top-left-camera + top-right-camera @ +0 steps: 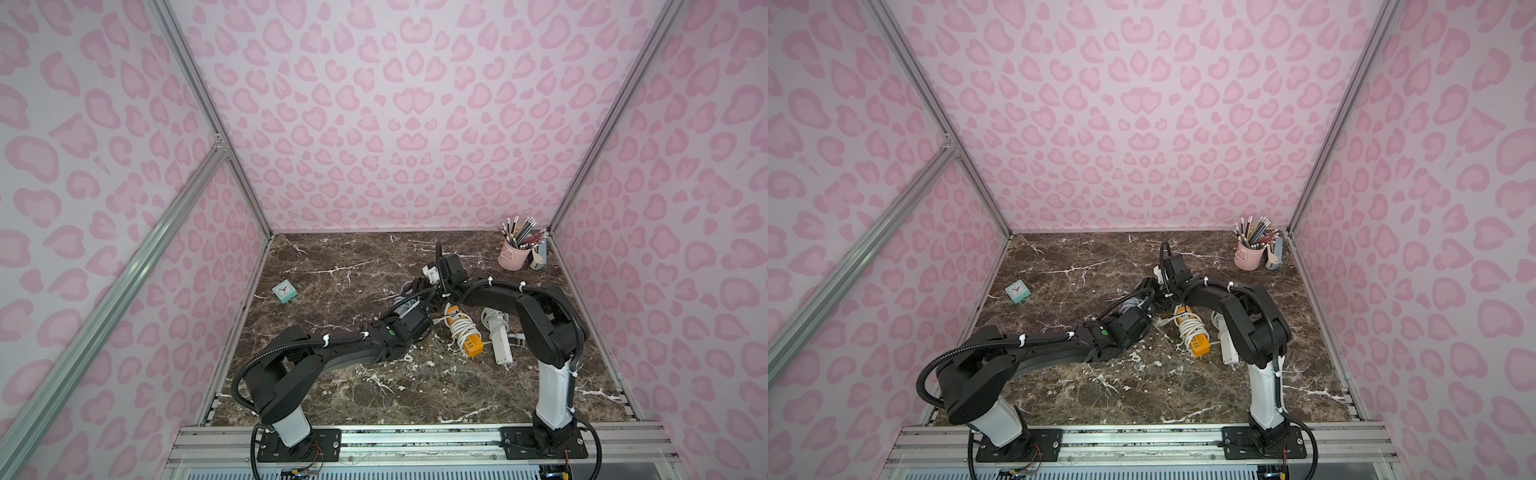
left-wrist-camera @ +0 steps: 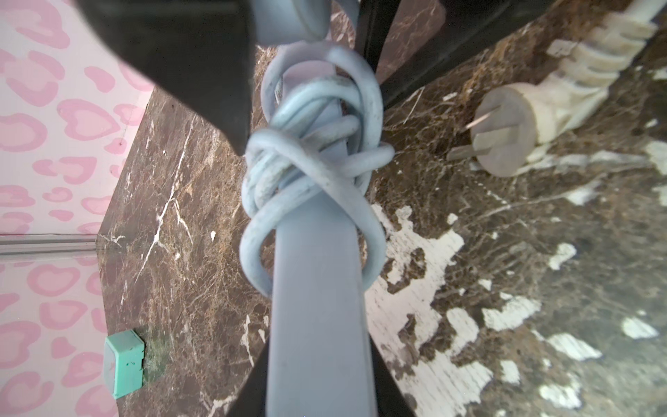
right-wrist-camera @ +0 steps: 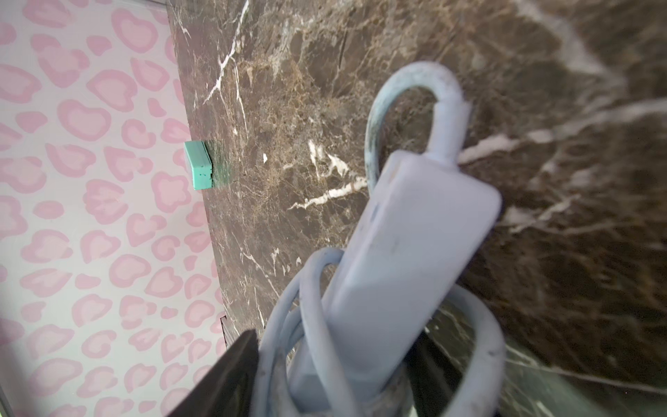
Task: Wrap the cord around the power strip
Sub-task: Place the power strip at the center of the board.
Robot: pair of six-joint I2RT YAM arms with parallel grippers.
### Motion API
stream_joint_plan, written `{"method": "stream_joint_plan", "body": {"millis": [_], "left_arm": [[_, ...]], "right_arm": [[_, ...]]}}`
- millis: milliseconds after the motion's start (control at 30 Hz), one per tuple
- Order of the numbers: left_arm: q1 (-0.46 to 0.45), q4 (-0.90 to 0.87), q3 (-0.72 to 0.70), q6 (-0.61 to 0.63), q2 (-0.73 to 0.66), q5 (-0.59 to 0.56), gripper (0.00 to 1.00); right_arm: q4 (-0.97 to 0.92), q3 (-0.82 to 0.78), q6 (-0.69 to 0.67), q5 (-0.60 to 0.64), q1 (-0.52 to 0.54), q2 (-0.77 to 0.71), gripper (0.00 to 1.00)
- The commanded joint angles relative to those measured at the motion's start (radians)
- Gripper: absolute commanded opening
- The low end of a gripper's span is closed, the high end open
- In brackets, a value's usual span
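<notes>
While the left gripper clamps the strip, the right gripper straddles strip and cord; its grip is indeterminate.

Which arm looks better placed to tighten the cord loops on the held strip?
Probably right: left gripper is shut on the power strip, anchoring it; right gripper sits among the loops of cord.

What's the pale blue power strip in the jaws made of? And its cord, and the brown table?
Pale blue power strip: probably hard plastic, matte, rounded edges. Its pale round cord: likely rubbery plastic; it bends into loops. Dark brown table: marble-patterned, white veins; worn white patches hint at printed film.
</notes>
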Motion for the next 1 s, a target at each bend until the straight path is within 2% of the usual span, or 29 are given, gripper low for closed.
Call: {"method": "stream_joint_plan", "body": {"millis": [0, 67, 133, 233, 267, 333, 500, 633, 800, 867, 967], "left_arm": [[-0.011, -0.101, 0.03, 0.034, -0.005, 0.238, 0.26], [-0.009, -0.13, 0.048, 0.013, -0.025, 0.25, 0.4], [-0.005, -0.151, 0.062, -0.005, -0.059, 0.268, 0.5], [0.006, -0.179, 0.079, -0.022, -0.113, 0.3, 0.57], [0.01, -0.189, 0.086, -0.028, -0.129, 0.315, 0.63], [0.026, -0.215, 0.104, -0.043, -0.165, 0.366, 0.66], [0.096, -0.267, 0.141, -0.062, -0.285, 0.558, 0.64], [0.214, -0.195, 0.117, -0.104, -0.366, 0.646, 0.58], [0.379, 0.008, 0.041, -0.214, -0.359, 0.757, 0.47], [0.411, 0.097, 0.003, -0.26, -0.332, 0.825, 0.42], [0.414, 0.202, -0.042, -0.305, -0.286, 0.89, 0.4]], "right_arm": [[0.089, -0.015, -0.001, -0.03, 0.016, 0.02, 0.57], [0.105, -0.014, -0.004, -0.023, 0.019, 0.031, 0.52], [0.116, -0.016, -0.012, -0.013, 0.018, 0.042, 0.5], [0.147, -0.034, -0.016, -0.008, 0.019, 0.047, 0.48], [0.153, -0.04, -0.022, -0.003, 0.02, 0.045, 0.48], [0.211, -0.079, -0.01, -0.011, 0.019, 0.033, 0.48], [0.287, -0.105, -0.002, -0.032, 0.049, 0.023, 0.48], [0.299, -0.09, 0.0, -0.041, 0.074, 0.041, 0.51], [0.18, -0.069, -0.05, 0.013, 0.069, 0.034, 0.62], [0.15, -0.062, -0.068, 0.023, 0.068, 0.027, 0.64], [0.127, -0.051, -0.076, 0.02, 0.065, 0.015, 0.67]]}}
